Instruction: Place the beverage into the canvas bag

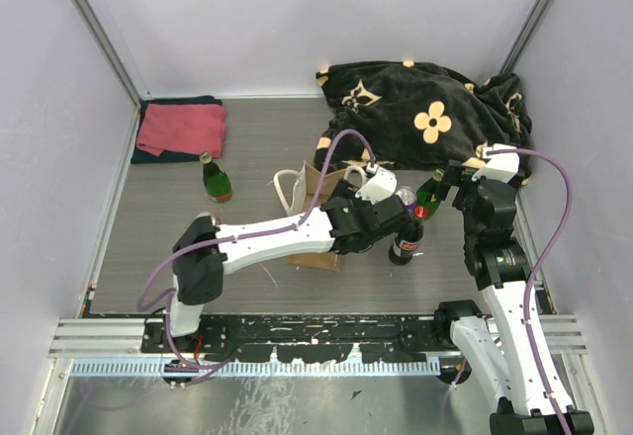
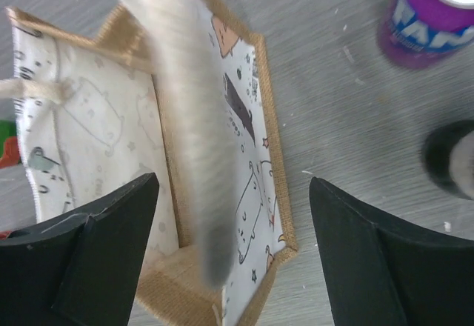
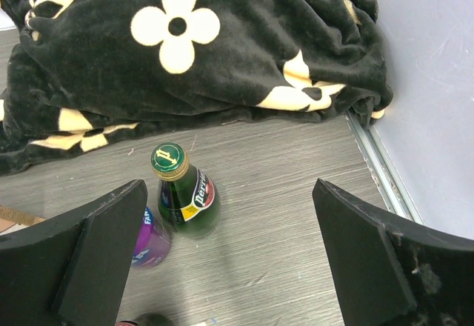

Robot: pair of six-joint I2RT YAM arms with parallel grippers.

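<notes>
- The canvas bag (image 2: 96, 118) is standing upright near the middle of the table (image 1: 168, 227), its mouth facing up and its white printed lining showing.
- A white rope handle (image 2: 185, 118) is crossing the bag's mouth; in the left wrist view it is only a pale blur.
- A can and two bottles are standing on the table to the right of the bag: a purple can (image 1: 406, 196), a dark cola bottle (image 1: 406, 242) with a red cap, and a green Perrier bottle (image 3: 187, 196) just beside the purple one.
- A second green bottle (image 1: 216, 180) is standing well apart on the bag's left.
- A red cloth (image 1: 181, 129) is lying folded at the far left, and a black flowered blanket (image 1: 425, 109) is heaped at the far right.
- The left gripper (image 2: 233, 193) is hovering over the bag's opening with its jaws spread wide and gripping nothing. Whether the rope is brushing a finger cannot be told.
- The right gripper (image 3: 229, 193) is hanging above the Perrier bottle, jaws fully apart and empty.
- From above, the left arm (image 1: 277, 237) is covering most of the bag.
- The inside bottom of the bag is not visible.
- The cola bottle is blurred and cut off at the edge of the left wrist view.
</notes>
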